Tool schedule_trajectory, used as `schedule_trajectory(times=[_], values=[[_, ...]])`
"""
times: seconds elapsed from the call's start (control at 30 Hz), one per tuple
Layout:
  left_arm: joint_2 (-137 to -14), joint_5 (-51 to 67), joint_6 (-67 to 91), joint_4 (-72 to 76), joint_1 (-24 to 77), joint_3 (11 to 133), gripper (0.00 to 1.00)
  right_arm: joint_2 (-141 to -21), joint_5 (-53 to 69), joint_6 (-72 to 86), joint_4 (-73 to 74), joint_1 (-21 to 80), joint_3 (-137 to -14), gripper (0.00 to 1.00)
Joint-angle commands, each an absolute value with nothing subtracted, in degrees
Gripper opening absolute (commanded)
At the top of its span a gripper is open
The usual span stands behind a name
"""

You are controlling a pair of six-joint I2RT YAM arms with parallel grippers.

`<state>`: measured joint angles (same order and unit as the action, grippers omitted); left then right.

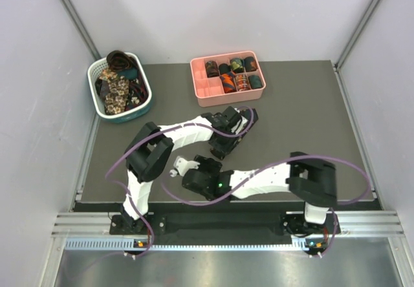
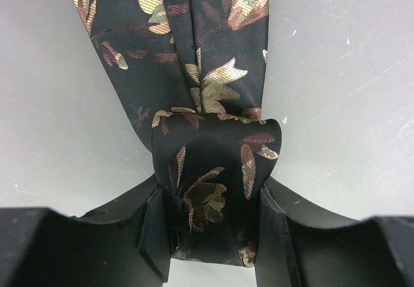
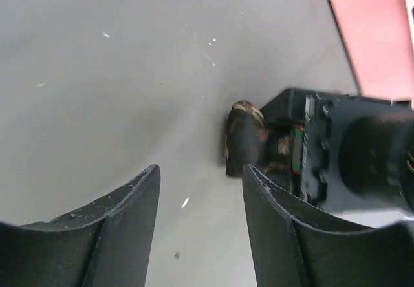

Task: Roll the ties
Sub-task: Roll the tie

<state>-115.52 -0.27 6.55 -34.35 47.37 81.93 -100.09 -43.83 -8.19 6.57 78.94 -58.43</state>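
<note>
My left gripper (image 2: 210,200) is shut on a dark tie with beige floral print (image 2: 210,164), holding its partly rolled end low over the grey table. The rest of that tie (image 2: 194,48) runs flat away from the fingers. In the top view the left gripper (image 1: 220,143) sits mid-table and hides part of this tie. My right gripper (image 3: 200,190) is open and empty, a little to the near left of it (image 1: 186,167). The right wrist view shows the rolled end (image 3: 240,146) in front of the left gripper (image 3: 343,151).
A pink divided tray (image 1: 206,93) at the back centre holds several rolled ties (image 1: 240,72); its edge shows in the right wrist view (image 3: 375,35). A white-and-teal basket (image 1: 97,103) at the back left holds several loose ties (image 1: 118,83). White walls enclose the table.
</note>
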Motion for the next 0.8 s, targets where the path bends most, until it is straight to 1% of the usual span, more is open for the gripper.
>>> schedule_trajectory(times=[0.0, 0.3, 0.43, 0.63, 0.77], values=[[-120.3, 8.2, 9.1, -43.5, 49.0, 80.8, 0.27, -105.5, -51.8, -13.8, 11.2, 78.1, -64.8, 0.54], [-122.7, 8.6, 9.1, -48.1, 49.0, 84.6, 0.20, -115.5, -56.9, -17.4, 15.5, 74.4, -72.7, 0.57], [-123.4, 9.3, 9.1, -49.5, 49.0, 86.1, 0.18, -119.2, -57.0, -15.0, 20.2, 72.6, -76.0, 0.59], [-124.9, 10.3, 9.1, -51.8, 49.0, 88.2, 0.12, -121.2, -57.4, -12.4, 23.8, 71.1, -77.2, 0.59], [-125.3, 10.7, 8.9, -53.0, 49.0, 89.0, 0.10, -122.6, -58.2, -11.4, 25.2, 70.2, -77.3, 0.59]])
